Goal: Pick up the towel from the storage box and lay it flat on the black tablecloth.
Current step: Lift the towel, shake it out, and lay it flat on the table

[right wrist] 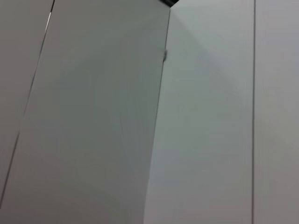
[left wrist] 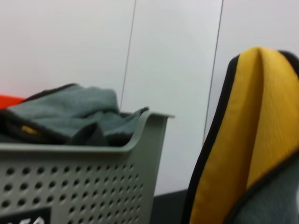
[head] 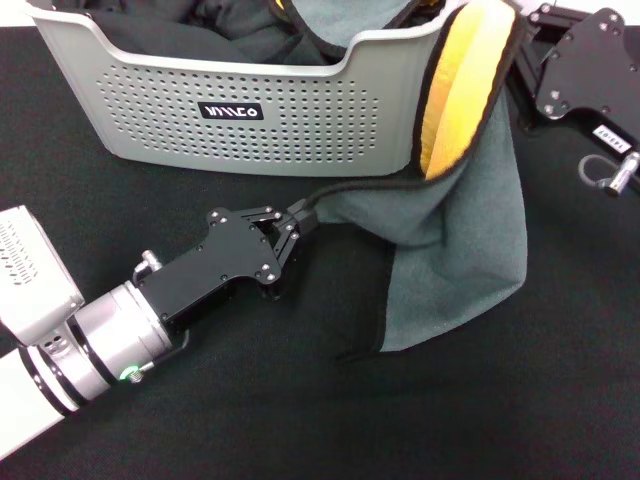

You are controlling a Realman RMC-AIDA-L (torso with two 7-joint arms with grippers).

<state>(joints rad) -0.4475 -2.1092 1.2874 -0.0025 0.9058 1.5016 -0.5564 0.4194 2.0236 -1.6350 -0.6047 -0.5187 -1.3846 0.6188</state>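
Fleece hangs beside the right end of the storage box (head: 250,100), a light grey plastic basket with a wavy rim, rows of small round holes in its side and a dark label with white letters. The towel (head: 450,220) hangs at the upper right of the head view: a soft fold shows its yellow-orange face, edged by a black hem, and below it the grey face drapes in a broad sheet onto the black tablecloth (head: 450,420), a matte, finely grained cloth filling the lower frame. More grey fleece and dark fabric lie bunched inside the basket.

At centre frame the left gripper (head: 293,222), black and angular on a silver wrist, has its fingers pinched together on the towel's black-hemmed edge, low over the tablecloth just in front of the basket.

The right gripper (head: 585,70) sits at the upper right corner, beside the towel's yellow fold; its fingers are together.
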